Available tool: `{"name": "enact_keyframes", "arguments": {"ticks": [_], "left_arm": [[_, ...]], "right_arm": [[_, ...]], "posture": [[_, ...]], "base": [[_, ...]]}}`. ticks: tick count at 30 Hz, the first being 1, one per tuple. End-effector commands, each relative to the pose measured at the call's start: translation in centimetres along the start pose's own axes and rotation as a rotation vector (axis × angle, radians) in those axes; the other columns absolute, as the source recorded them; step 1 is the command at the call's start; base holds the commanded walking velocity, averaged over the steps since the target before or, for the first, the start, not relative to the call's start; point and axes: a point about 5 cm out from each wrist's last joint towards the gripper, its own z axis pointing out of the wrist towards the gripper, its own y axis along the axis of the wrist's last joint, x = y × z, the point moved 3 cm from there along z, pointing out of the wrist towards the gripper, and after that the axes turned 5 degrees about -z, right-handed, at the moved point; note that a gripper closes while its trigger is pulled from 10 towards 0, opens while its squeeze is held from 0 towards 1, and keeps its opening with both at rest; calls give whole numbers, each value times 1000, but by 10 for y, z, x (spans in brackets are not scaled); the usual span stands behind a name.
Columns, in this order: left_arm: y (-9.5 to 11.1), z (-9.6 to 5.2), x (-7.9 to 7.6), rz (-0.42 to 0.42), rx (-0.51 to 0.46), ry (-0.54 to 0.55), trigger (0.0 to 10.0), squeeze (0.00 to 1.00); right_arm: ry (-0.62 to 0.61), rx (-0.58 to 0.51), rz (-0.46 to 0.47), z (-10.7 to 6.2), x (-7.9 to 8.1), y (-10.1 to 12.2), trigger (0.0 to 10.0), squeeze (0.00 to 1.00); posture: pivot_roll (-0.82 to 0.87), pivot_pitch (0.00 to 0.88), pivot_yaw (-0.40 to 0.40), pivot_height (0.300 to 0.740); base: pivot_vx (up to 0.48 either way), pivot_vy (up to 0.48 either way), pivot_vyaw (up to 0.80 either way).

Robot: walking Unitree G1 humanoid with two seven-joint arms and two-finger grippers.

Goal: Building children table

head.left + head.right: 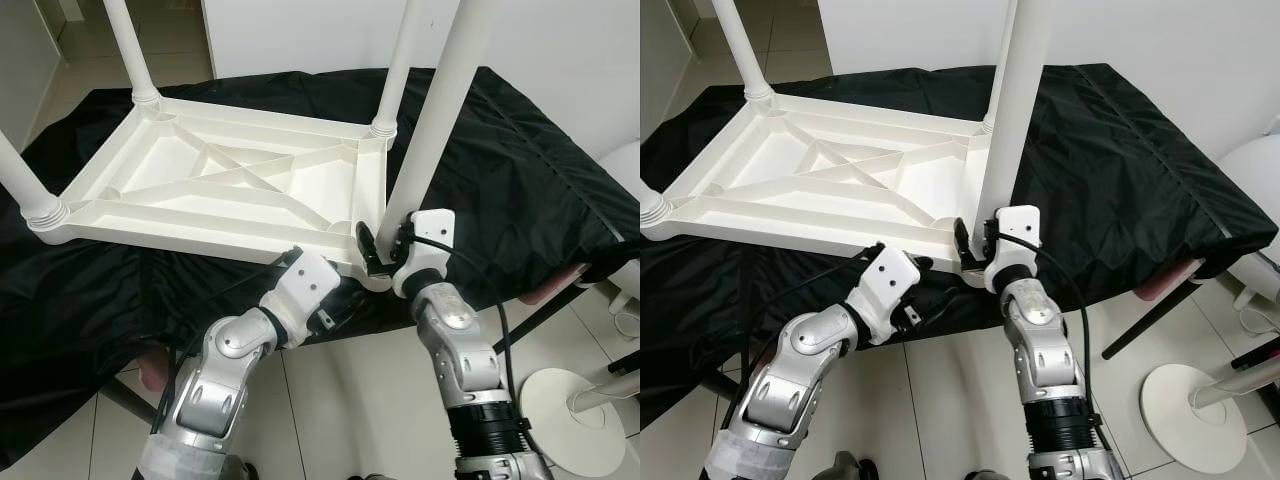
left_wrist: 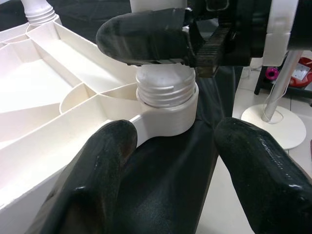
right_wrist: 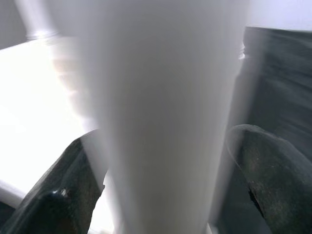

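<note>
Right gripper (image 1: 385, 243) jaws clamped on leg (image 1: 440, 110) above socket (image 2: 168, 114); keep leg vertical, twist gently. Left gripper (image 2: 170, 161) jaws apart beneath socket.

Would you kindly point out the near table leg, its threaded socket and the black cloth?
Near leg (image 1: 440, 120), left eye view, middle of the shaft.
Threaded socket (image 2: 168, 109), left wrist view, the ribbed collar's side.
Black cloth (image 1: 530, 180), left eye view, bare part right of the tabletop.

Count: 1 white plastic tabletop (image 1: 215, 185), upside down; 4 white table legs (image 1: 440, 110) standing in its corner sockets; 1 black cloth (image 1: 500, 170) under it; 2 grippers, left gripper (image 2: 170, 161) and right gripper (image 1: 378, 245); 1 round white floor base (image 1: 572, 415).
</note>
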Motion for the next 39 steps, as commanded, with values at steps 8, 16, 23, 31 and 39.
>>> {"name": "enact_keyframes", "arguments": {"ticks": [8,16,23,31,39], "left_arm": [[1,1,6,7,-10,83,10000,0],[2,1,5,9,-11,82,10000,0],[2,0,7,9,-11,90,10000,0],[2,0,6,9,-11,89,10000,0],[1,0,5,7,-10,82,10000,0]], "right_arm": [[381,-28,-160,-4,4,4,10000,0],[426,10,-225,2,-4,-5,10000,0],[421,71,-190,9,-12,-19,0,0],[365,61,-133,9,-13,-19,10000,0],[183,36,-132,11,-11,-14,10000,0]], "posture": [[-53,71,-14,740],[-55,69,-13,740],[-44,70,-17,740],[-50,71,-11,740],[-54,76,-10,740]], "base": [[0,0,0],[0,0,0],[0,0,0],[0,0,0],[0,0,0]]}}
